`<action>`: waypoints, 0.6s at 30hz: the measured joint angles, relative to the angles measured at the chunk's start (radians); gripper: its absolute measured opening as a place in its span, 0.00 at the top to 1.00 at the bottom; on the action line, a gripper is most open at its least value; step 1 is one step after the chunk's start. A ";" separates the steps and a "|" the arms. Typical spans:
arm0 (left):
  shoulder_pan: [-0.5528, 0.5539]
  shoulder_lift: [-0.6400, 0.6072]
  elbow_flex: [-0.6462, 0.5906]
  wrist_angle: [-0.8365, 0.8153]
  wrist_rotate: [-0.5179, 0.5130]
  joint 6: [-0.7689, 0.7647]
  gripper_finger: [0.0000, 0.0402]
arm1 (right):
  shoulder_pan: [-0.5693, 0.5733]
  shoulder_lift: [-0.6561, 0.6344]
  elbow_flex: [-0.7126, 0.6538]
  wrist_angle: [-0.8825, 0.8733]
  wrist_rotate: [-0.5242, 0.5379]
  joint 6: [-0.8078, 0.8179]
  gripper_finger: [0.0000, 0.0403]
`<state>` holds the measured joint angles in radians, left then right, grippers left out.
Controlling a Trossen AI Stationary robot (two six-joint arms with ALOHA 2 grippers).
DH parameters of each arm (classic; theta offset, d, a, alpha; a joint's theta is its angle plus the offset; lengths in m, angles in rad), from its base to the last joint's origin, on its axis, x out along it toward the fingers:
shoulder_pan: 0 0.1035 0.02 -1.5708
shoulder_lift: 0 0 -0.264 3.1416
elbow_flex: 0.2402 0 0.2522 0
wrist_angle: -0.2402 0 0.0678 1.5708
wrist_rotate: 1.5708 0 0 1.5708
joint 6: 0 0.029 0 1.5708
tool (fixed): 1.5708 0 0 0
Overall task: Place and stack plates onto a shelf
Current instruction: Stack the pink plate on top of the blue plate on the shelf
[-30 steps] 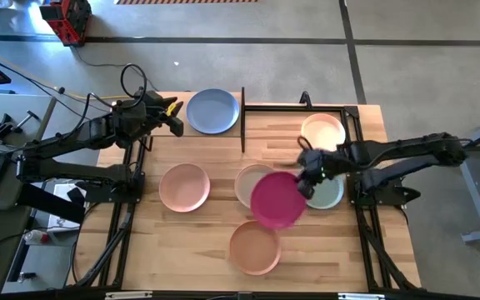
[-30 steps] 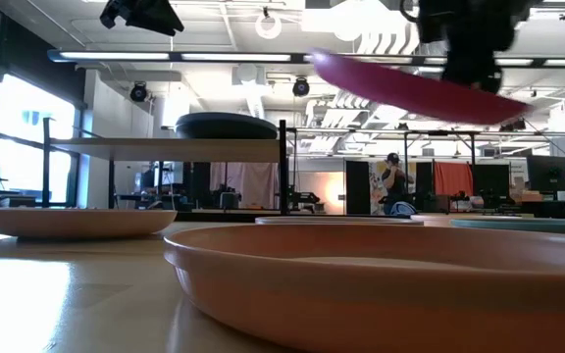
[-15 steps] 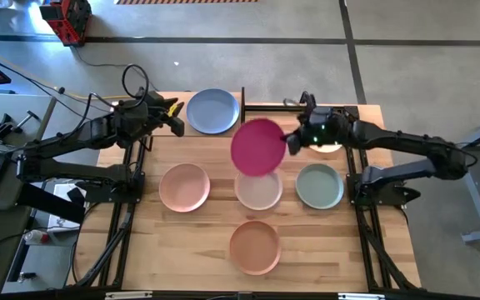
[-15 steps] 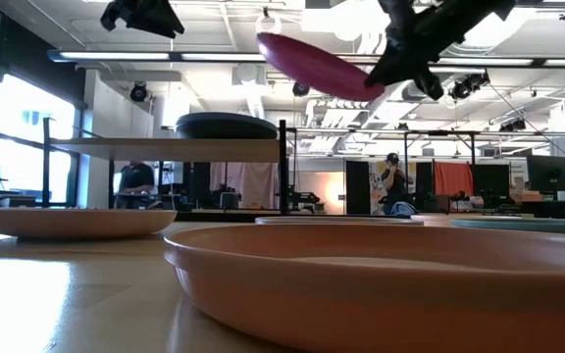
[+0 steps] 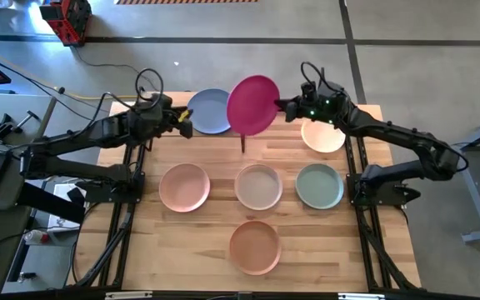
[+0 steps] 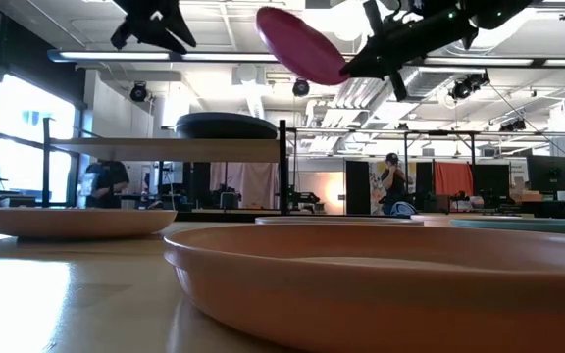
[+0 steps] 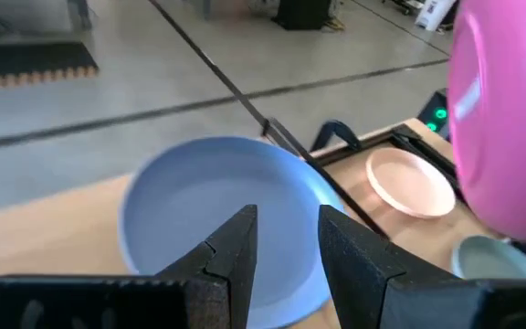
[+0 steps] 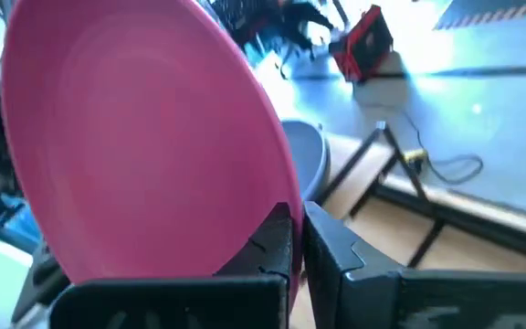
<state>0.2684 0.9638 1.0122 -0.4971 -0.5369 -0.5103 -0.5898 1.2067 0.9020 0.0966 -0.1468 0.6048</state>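
Observation:
My right gripper (image 5: 282, 107) is shut on the magenta plate (image 5: 252, 104), high above the table's far middle, near the shelf's black post (image 5: 242, 133). In the low view the shelf (image 6: 165, 149) carries a dark-looking plate (image 6: 227, 126). From above that plate is the blue plate (image 5: 211, 111). My left gripper (image 5: 182, 125) hovers open over the blue plate's left rim, touching nothing. The cream (image 5: 323, 133), pink (image 5: 184, 186), beige (image 5: 259, 185), sage green (image 5: 319, 185) and peach-orange (image 5: 254, 246) plates lie flat on the tabletop. No dark grey plate shows from above. My right gripper pinches the magenta plate's rim (image 8: 277, 187) between its two fingers (image 8: 336, 260), one on the hollow face and one on the underside. The fingers come about level from the table's right. The plate is lifted clear and tipped steeply, its free edge toward the shelf (image 6: 278, 25).
Black frame rails (image 5: 352, 158) run along both table sides and the far right corner. Cables trail behind the left arm (image 5: 132, 79). A person (image 6: 395, 181) stands far off in the room. Bare wood lies between the pink and blue plates (image 5: 198, 150).
My right gripper has carried the magenta plate from above the beige and green plates up and toward the far edge and left, to beside the shelf post. The plate has tipped from a slight slant to a steep one. My left gripper has shifted slightly right, toward the blue plate.

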 joint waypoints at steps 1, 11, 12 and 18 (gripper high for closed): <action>0.000 0.011 0.000 0.006 0.013 -0.016 0.74 | -0.005 0.003 0.000 0.007 0.007 0.000 1.00; 0.000 0.117 0.000 0.205 0.091 -0.068 0.74 | -0.039 0.044 0.038 -0.011 0.041 -0.022 1.00; 0.000 0.127 0.000 0.222 0.095 -0.083 0.74 | -0.039 0.049 0.041 -0.012 0.042 -0.023 1.00; 0.023 0.177 0.000 0.299 0.134 -0.162 0.74 | -0.039 0.059 0.047 -0.039 0.061 -0.025 1.00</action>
<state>0.2915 1.1411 1.0122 -0.1976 -0.4031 -0.6728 -0.6285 1.2655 0.9493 0.0575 -0.0857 0.5800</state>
